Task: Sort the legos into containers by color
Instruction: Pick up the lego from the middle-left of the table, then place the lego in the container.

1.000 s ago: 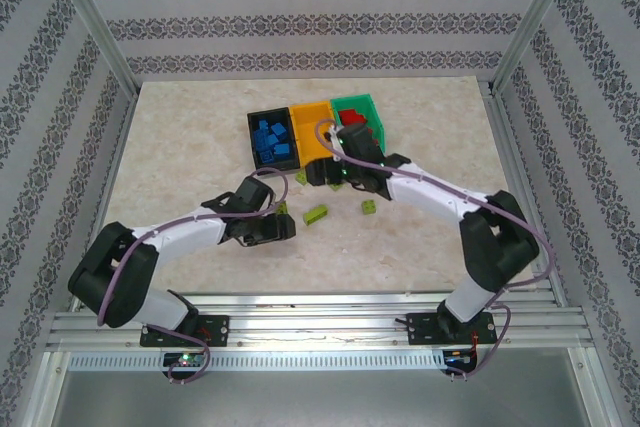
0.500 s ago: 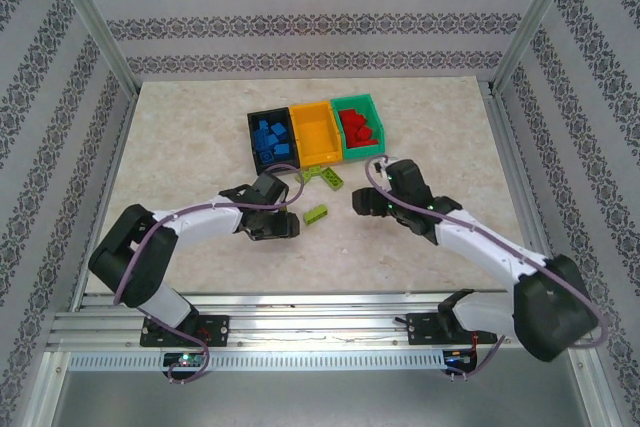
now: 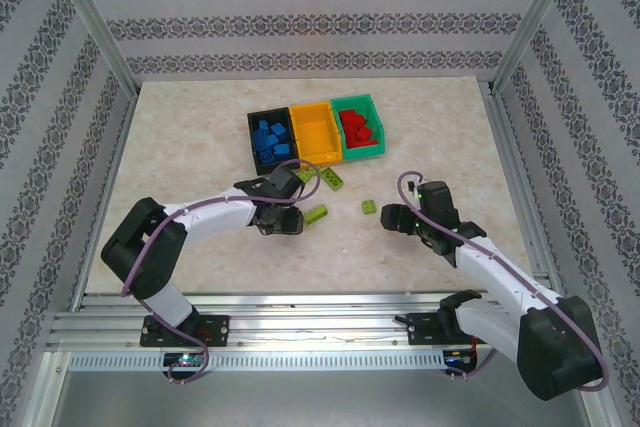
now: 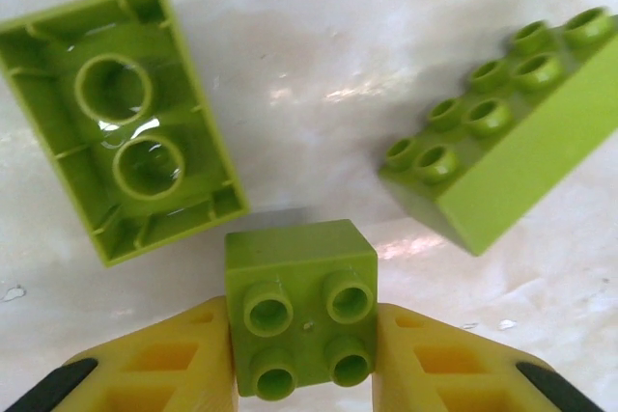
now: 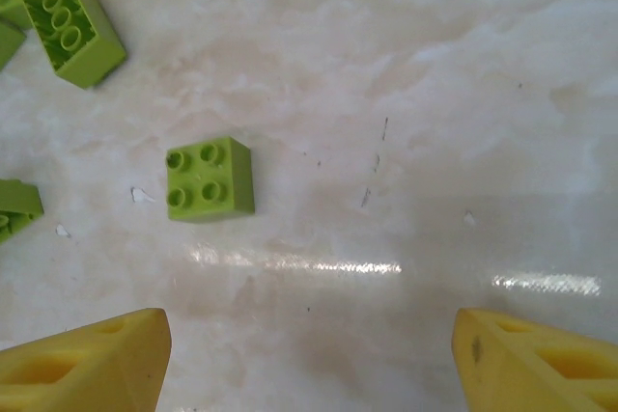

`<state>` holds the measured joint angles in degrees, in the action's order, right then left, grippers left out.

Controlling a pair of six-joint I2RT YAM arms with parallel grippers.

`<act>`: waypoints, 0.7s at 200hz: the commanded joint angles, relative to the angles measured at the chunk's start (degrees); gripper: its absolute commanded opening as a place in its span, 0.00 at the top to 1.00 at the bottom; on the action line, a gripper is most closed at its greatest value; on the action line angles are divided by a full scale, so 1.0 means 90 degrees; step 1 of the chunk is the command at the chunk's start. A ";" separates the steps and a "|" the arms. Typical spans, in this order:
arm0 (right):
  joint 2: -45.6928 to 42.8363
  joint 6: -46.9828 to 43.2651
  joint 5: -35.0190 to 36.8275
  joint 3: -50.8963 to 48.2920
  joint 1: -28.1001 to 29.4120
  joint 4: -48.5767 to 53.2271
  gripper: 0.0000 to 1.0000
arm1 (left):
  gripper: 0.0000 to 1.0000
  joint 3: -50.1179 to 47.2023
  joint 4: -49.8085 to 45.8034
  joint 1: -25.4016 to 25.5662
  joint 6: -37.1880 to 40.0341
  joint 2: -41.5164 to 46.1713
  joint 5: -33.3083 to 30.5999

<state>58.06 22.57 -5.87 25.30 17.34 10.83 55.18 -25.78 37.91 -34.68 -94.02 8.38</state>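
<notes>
Table: pale marble-look top (image 3: 180,147), boxed in by patterned walls (image 3: 300,27) left, right and far.
Bins: black bin (image 3: 252,137), orange bin (image 3: 315,132) and teal bin (image 3: 356,100) sit touching in a row at the far middle, black on the left, teal on the right.
Blue bricks (image 3: 274,139): piled in the black bin.
Red bricks (image 3: 358,127): in the teal bin.
Left gripper (image 4: 301,335): down low on the table, just near of the black bin, yellow fingers (image 4: 164,364) clamped on the held brick.
Held brick (image 4: 301,277): little green 2x2, one finger on each side, studs facing the wrist cam.
Flipped brick (image 4: 116,123): green, hollow side up, lying right beside the held brick; can't tell if they touch.
Long brick (image 4: 512,161): green, studs up, on the held brick's other side, a bit apart.
Right gripper (image 5: 309,354): near side, right of middle, fingers (image 5: 87,364) wide apart over bare table, holding nothing.
Loose brick (image 5: 210,178): green 2x2, studs up, flat on the table just left of the right gripper.
Green plate (image 3: 330,178): lying just near of the orange bin.
</notes>
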 commanded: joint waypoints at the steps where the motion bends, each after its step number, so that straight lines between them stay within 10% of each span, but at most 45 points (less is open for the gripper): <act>1: -0.0023 0.0087 -0.0210 -0.0083 -0.0050 -0.0261 0.23 | 0.66 0.0333 -0.0279 0.0094 0.0167 0.0063 -0.0194; 140: -0.0077 0.0080 -0.0249 -0.0271 -0.0004 -0.0612 0.23 | 0.65 0.6355 -0.2548 -0.0847 0.1866 -0.3154 -0.0391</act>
<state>58.43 22.57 -8.43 23.70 17.37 6.90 103.20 -40.53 33.17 -22.65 -117.67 4.45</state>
